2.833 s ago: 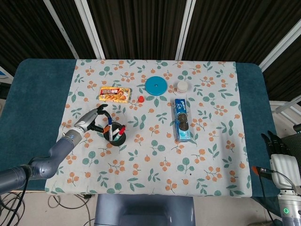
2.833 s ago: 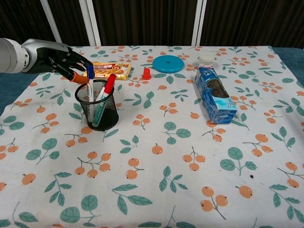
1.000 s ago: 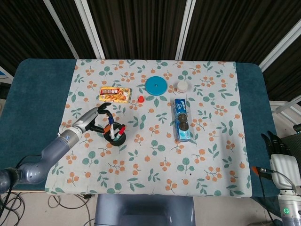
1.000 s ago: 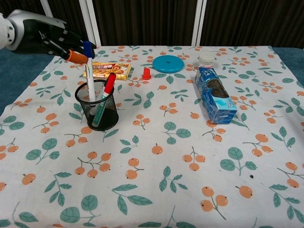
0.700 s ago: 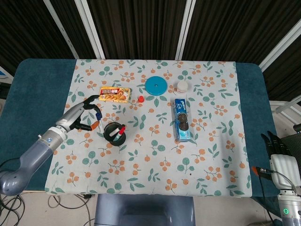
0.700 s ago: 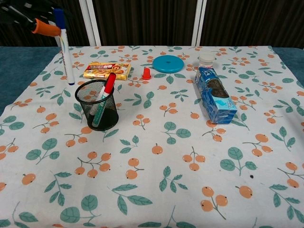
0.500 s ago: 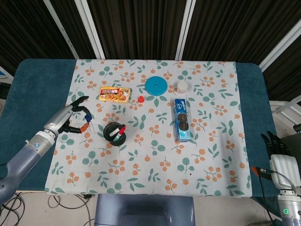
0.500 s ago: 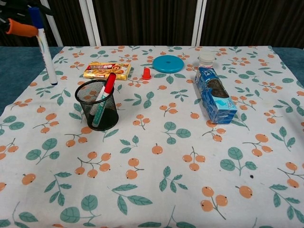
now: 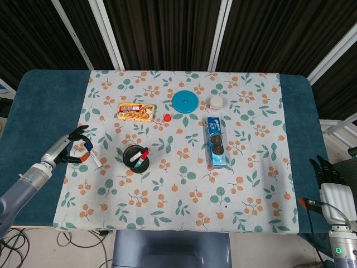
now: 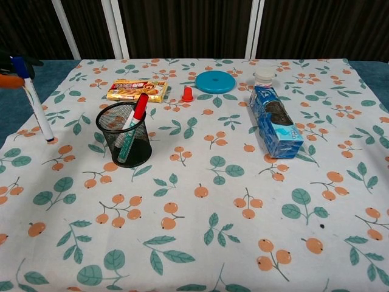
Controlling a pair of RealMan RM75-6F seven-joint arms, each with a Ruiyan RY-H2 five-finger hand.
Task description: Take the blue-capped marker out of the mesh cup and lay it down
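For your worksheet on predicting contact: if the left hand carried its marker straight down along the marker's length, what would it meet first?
Probably the floral tablecloth: the blue-capped marker in the left hand hangs nearly upright, tip just above it.

Stood on a table (image 9: 44, 100) with a soft blue top, under a white cloth (image 9: 245, 190) with orange berries and green leaves. Backed by dark slats (image 9: 167, 28) and white bars (image 9: 106, 33).

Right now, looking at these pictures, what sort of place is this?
Probably a robot test lab, not a home. A tabletop under a fruit-print cloth holds staged odds and ends like a mesh cup, dark curtains hang behind, and cables trail below.
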